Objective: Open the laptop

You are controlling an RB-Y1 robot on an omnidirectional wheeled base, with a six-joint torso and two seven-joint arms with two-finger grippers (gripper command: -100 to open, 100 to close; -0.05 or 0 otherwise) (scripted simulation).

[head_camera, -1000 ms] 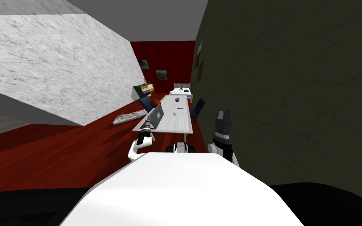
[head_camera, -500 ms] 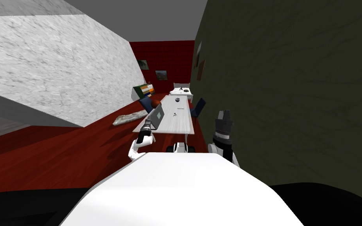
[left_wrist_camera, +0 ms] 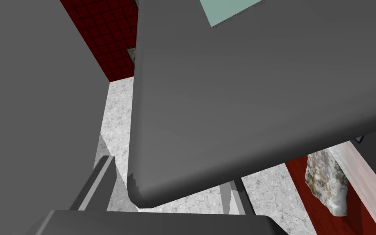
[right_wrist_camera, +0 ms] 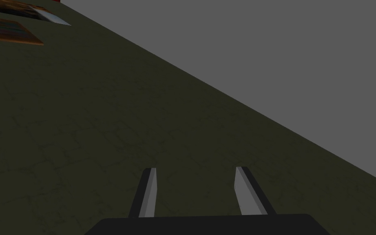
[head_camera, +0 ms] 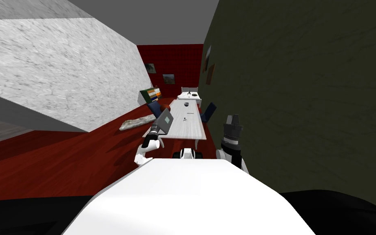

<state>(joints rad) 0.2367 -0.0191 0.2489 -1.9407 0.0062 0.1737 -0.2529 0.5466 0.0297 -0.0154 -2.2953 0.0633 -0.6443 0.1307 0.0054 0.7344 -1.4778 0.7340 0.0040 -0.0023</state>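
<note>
Grey laptop (head_camera: 164, 120) on the white desk (head_camera: 189, 127) looks mostly open, its lid (left_wrist_camera: 244, 102) raised steeply. Left hand (left_wrist_camera: 173, 171), fingers spread, straddles the lid's corner. Right hand (right_wrist_camera: 196, 168), also spread, is idle.

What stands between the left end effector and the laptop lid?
Nothing visible. The lid's corner sits between the left end effector's open fingers, and the lid is raised off the table.
</note>
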